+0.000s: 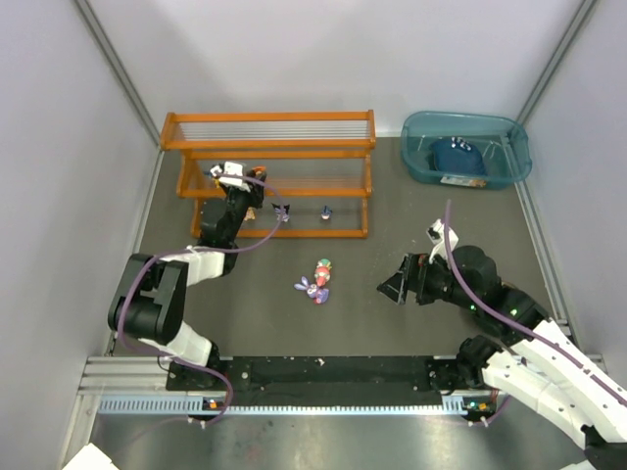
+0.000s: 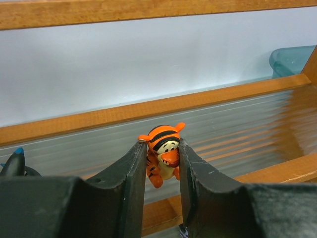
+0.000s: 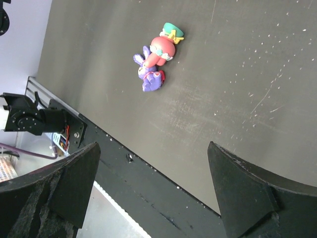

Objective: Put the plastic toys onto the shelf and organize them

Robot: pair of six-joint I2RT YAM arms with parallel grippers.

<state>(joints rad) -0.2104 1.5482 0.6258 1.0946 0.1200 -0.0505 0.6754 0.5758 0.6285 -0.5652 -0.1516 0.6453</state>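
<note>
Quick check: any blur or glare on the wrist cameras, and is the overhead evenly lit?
Left wrist: orange tiger toy sharp, shelf rods behind it soft. Right wrist: purple bunny and pink toy crisp, near fingers dark, washed-out patch bottom left. Top external: even light, faint shadows, no glare.

No legible text or labels

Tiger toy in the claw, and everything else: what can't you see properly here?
- Orange tiger, left wrist view: the left gripper's fingers hide its sides.
- Two figurines on the shelf, top view: too small to identify.
- Dark object in the teal bin, top view: too small.
- Purple bunny, right wrist view: partly covered by the pink toy.
</note>
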